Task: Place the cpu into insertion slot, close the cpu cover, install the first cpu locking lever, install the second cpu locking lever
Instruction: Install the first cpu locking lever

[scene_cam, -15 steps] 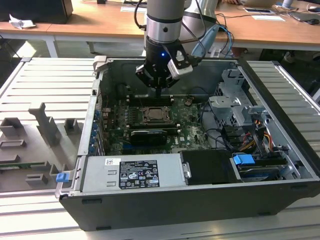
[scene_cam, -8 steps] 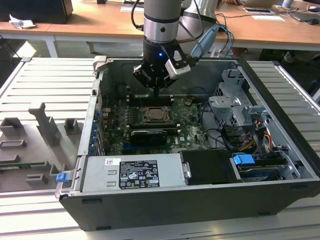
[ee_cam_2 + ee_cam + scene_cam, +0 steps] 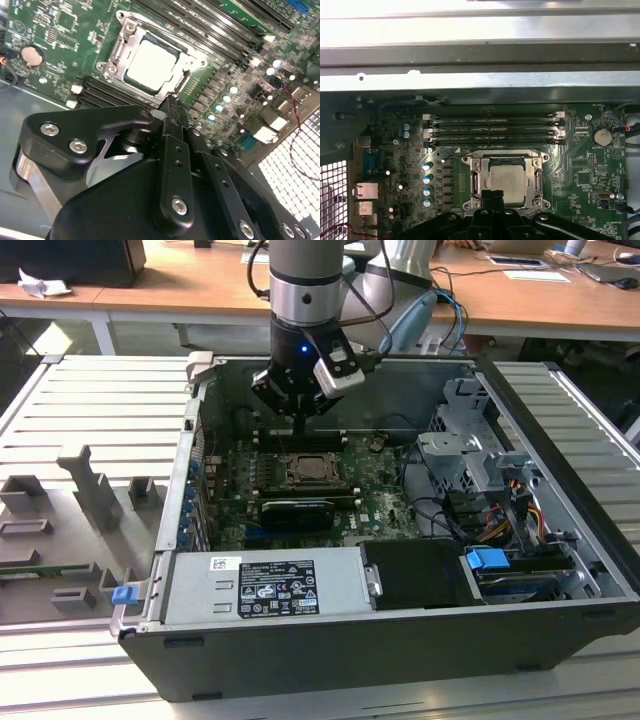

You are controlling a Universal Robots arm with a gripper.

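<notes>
**A:** Where is the cpu (image 3: 150, 62) now?

**B:** It lies flat in the insertion slot (image 3: 290, 472), near the middle of the green board (image 3: 385, 505), just beside the long memory slots (image 3: 492, 127). The cpu cover (image 3: 117, 47) looks folded down around it, with the pale metal face showing through its window.

**A:** And the gripper (image 3: 169, 102)?

**B:** Its fingers are pressed together with nothing between them. The tip is just off the slot's edge, on a side that also has memory slots. In the exterior view it hangs behind the slot, over the rear memory slots, inside the open computer case (image 3: 560, 540).

**A:** Is it touching anything?

**B:** It is close to a thin metal rod along that edge, probably a locking lever (image 3: 181, 82). I can't tell whether they touch, or whether the rod is hooked down.

**A:** What could go wrong?

**B:** I think the narrow tip could slip off so thin a rod. It could then strike the row of capacitors (image 3: 426, 177) beside the slot or scrape the board. If the push lands on the cover's frame and not the lever, the load goes into the chip and the contacts beneath. A lever left half hooked could spring back up.
</notes>
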